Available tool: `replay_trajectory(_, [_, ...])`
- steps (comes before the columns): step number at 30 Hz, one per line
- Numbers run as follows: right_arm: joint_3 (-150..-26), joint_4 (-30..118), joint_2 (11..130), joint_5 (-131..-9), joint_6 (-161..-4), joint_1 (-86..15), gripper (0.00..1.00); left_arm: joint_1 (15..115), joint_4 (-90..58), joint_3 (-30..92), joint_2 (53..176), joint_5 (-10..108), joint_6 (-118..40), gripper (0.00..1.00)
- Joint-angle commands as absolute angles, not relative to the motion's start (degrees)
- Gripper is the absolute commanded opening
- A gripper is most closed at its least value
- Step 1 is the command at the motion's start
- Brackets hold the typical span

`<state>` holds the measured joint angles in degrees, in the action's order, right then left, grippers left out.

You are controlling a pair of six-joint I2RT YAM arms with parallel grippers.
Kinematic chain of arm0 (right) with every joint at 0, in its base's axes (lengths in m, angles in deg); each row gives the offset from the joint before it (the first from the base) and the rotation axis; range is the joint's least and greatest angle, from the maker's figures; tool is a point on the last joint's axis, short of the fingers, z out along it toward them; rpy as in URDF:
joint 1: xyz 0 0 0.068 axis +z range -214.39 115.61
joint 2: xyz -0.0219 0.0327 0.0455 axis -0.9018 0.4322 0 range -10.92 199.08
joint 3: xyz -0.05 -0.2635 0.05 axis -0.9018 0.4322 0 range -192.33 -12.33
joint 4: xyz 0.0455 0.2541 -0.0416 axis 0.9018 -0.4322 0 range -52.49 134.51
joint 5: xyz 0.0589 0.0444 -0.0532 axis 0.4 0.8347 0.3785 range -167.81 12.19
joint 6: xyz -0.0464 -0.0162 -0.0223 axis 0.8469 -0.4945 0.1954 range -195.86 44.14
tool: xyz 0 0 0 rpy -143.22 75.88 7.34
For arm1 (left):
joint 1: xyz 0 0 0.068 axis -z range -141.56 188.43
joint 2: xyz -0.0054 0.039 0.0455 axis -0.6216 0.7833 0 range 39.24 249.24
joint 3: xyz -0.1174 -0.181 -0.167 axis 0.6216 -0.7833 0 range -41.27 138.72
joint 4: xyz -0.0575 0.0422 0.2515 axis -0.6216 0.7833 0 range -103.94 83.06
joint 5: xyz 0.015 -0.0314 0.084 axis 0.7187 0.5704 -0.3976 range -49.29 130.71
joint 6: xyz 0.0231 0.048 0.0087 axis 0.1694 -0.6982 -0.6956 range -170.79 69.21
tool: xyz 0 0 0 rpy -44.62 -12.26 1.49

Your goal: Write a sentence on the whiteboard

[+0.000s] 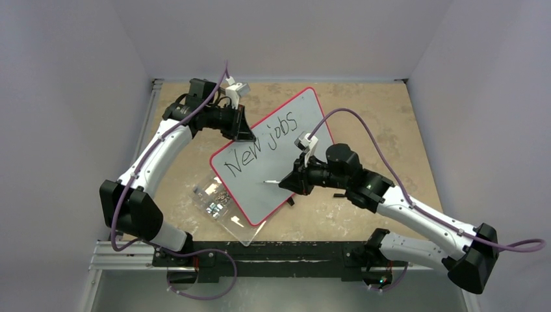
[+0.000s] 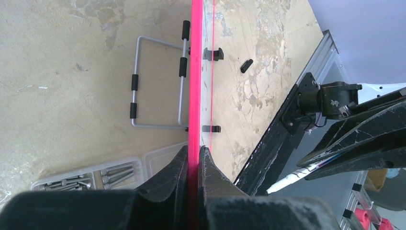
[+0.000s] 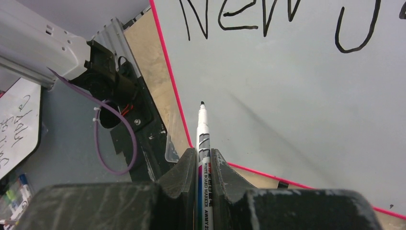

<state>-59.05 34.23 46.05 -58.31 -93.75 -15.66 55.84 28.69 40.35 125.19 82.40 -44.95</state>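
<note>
The whiteboard (image 1: 256, 192) (image 3: 297, 86), white with a thin red rim, stands tilted up in the middle of the table. My left gripper (image 1: 243, 133) (image 2: 194, 151) is shut on its red rim (image 2: 195, 72) at the far left edge. Of the sentence (image 1: 261, 145) (image 3: 239, 14), the black words "New jobs" stand in one line. My right gripper (image 1: 290, 183) (image 3: 204, 152) is shut on a white board marker (image 3: 203, 132) (image 1: 271, 181). Its black tip points at the blank board below "New", near the board's left rim. Whether the tip touches cannot be told.
A clear plastic box of screws (image 1: 217, 203) (image 2: 91, 175) lies partly under the board's near corner. The board's wire stand (image 2: 158, 86) and a small black cap (image 2: 246, 65) show below it. The arms' black base rail (image 1: 286, 253) runs along the near table edge.
</note>
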Motion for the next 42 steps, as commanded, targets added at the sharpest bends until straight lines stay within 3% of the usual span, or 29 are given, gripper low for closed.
replay_trajectory(1, [-59.07, 38.90, 46.27, -59.28, -91.39, -14.90, 0.00, 55.68, 23.81, 40.20, 124.70, 75.91, -45.88, 0.00])
replay_trajectory(19, [-62.47, 45.82, 57.85, -59.00, -88.84, -9.24, 0.00, 55.74, 23.89, 40.64, 125.62, 74.63, -45.28, 0.00])
replay_trajectory(42, [-65.25, 47.86, 64.48, -61.96, -87.89, -8.63, 0.00, 56.01, 24.03, 40.90, 126.30, 74.72, -45.16, 0.00])
